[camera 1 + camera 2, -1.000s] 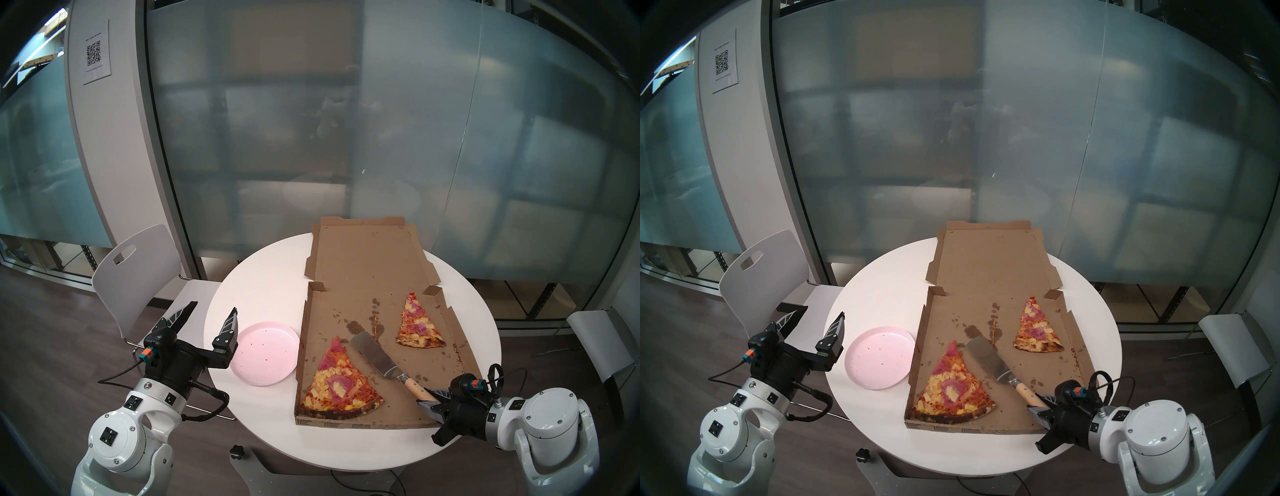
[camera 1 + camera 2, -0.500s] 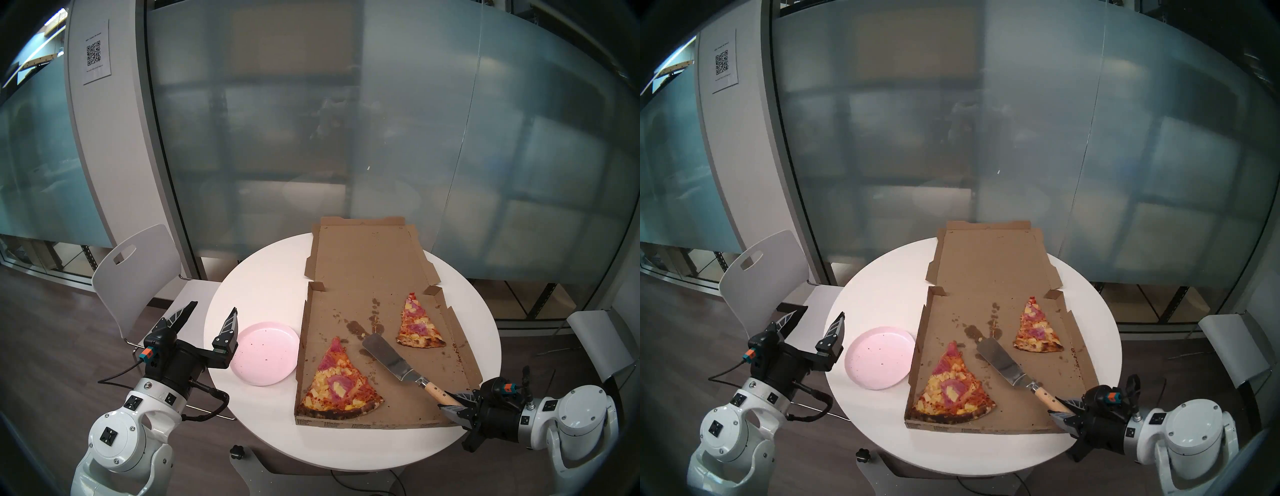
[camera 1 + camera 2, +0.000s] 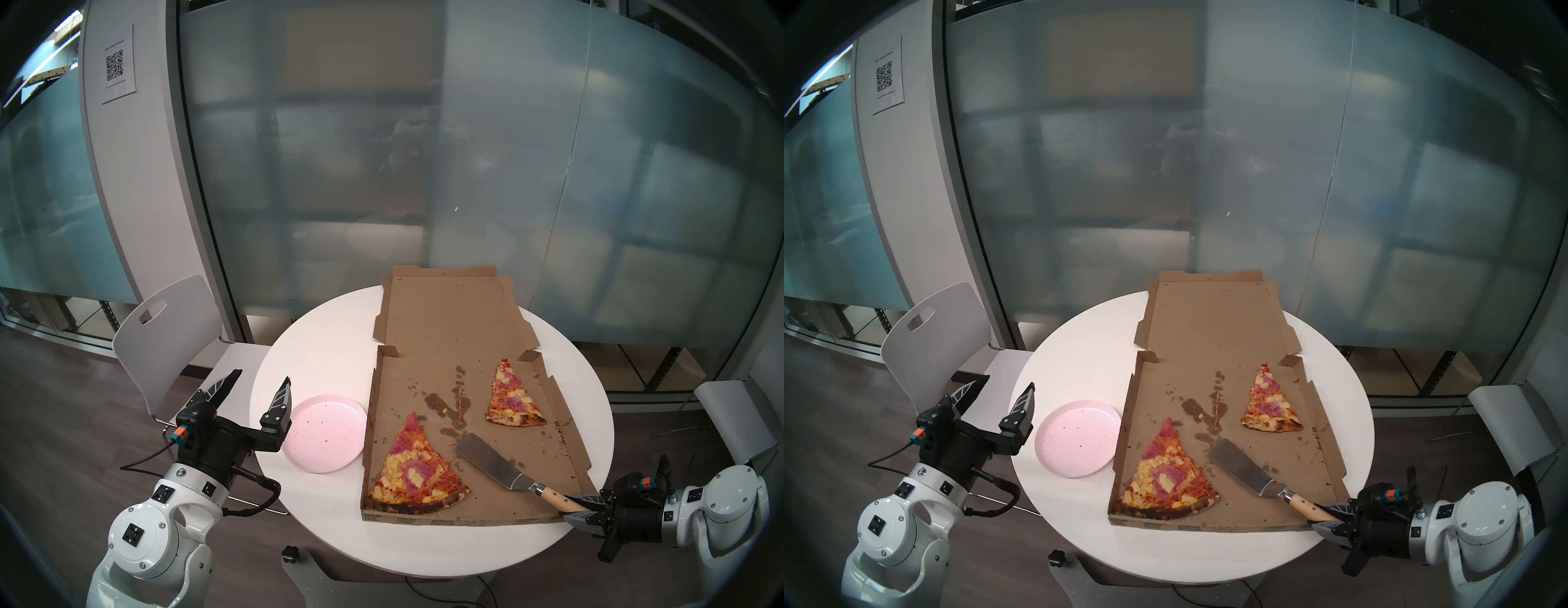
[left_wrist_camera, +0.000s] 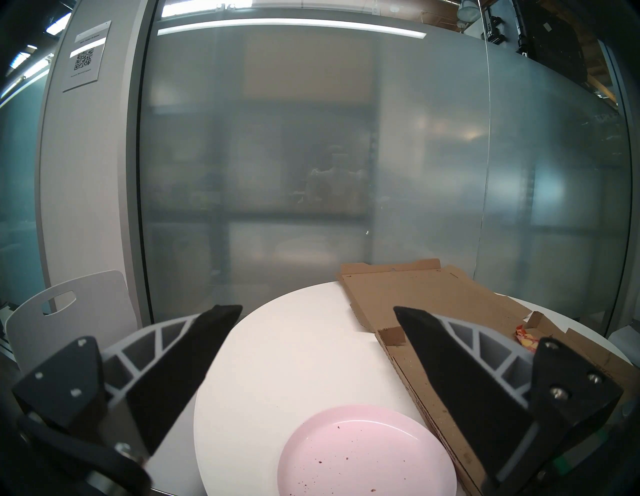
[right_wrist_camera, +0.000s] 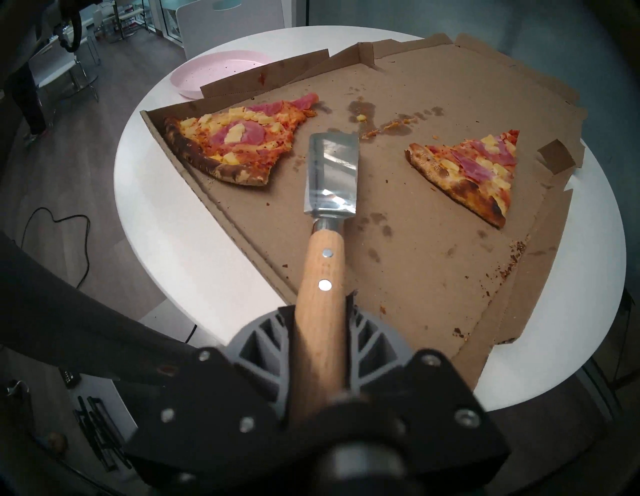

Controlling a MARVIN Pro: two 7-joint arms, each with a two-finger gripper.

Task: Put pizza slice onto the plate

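You had the open pizza box (image 3: 475, 424) as your anchor on the round white worktop (image 3: 322, 352), and everything below is placed against it. The biggest change lay inside that box: over the last second the spatula (image 3: 494, 463) slid back from beside the tip of the pizza slice (image 3: 418, 465) toward the box's near right corner, and its blade turned to point across the box floor at the slice's right cut edge. You could read that as lining up for a sideways scoop under the slice, not a retreat from the job. The slice itself had not shifted; it lay flat in the box's near left corner, charred crust against the front wall, so nothing had yet been lifted. The plate (image 3: 324, 433) sat just outside the box's left wall, bare but for crumbs. The smaller slice (image 3: 513, 401) stayed at the box's right side.

Your right claw (image 3: 583, 507) was pinching the spatula's wooden handle at the box's near right corner. Your left claw (image 3: 259, 392) hung spread wide and idle, left of the plate.

The right wrist view confirmed what the head views showed: the blade (image 5: 332, 169) sitting clear of the slice (image 5: 239, 142), with bare cardboard between them. The left wrist view showed the plate (image 4: 367, 453), the box's left wall and the claw's parted fingers (image 4: 194, 356).
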